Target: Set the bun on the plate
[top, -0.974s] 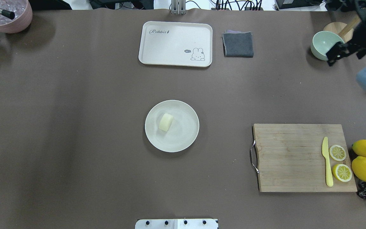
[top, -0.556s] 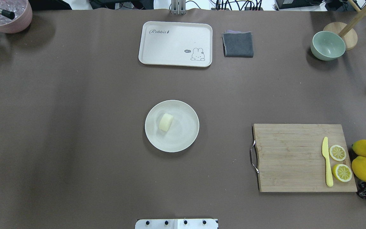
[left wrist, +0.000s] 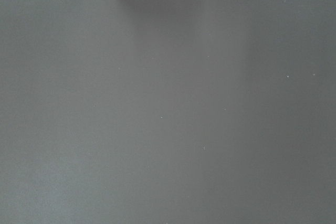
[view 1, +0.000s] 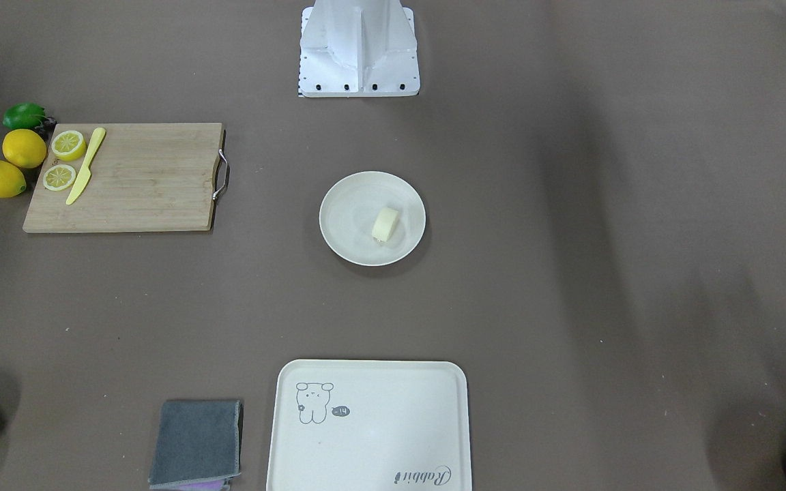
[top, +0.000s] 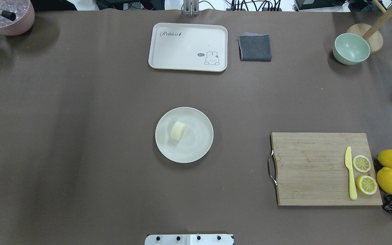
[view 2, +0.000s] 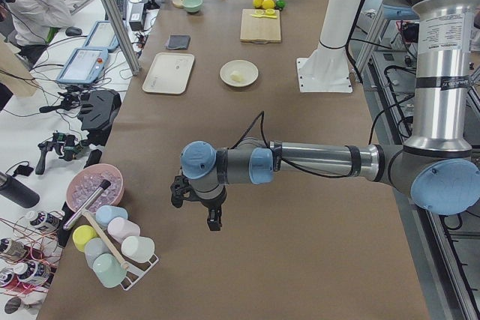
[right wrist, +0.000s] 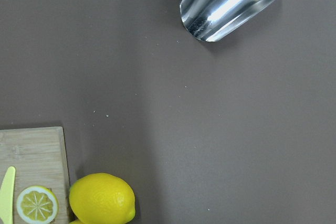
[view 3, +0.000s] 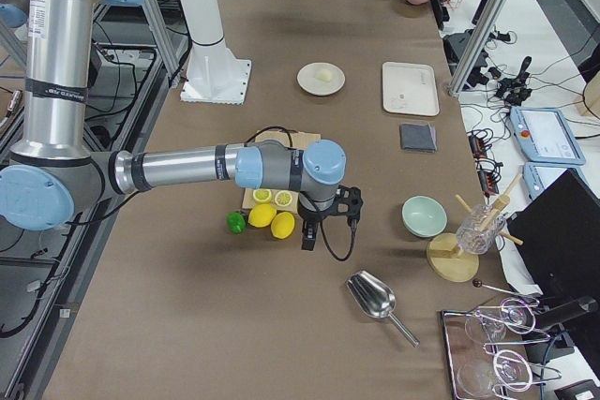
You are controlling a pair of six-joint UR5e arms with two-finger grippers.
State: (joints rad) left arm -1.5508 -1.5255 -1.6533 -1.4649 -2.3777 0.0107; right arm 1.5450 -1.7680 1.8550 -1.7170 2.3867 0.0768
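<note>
Bun (view 1: 385, 224) first: on the front-facing view I see it lying on its side on the plate (view 1: 348, 204), off-centre toward the view's right. The plate sits mid-tabletop (view 1: 570, 273). A cutting board (view 1: 140, 177) carrying lemon slices (view 1: 68, 144) and a yellow knife (view 1: 86, 174) is toward the view's left. A cream tray (view 1: 379, 423) lies at the bottom edge.

Overhead, I read the bun resting inside the plate's rim, left of its centre, well apart from the tray beyond it and the cutting board to the right.

From the exterior left camera, the left end effector (view 2: 196, 204) hangs over bare tabletop near a pink bowl (view 2: 94, 189), well apart from the plate. I cannot tell whether its fingers are parted or closed.

From the exterior right camera, the right end effector (view 3: 330, 220) hovers just beside the lemons at the board's end, near a green bowl (view 3: 424, 215). Again I cannot tell its state.

My left wrist camera gives me plain brown tabletop.

My right wrist camera shows a metal scoop (right wrist: 231, 3) at the top and a whole lemon (right wrist: 102, 198) beside the board's corner at the bottom.
</note>
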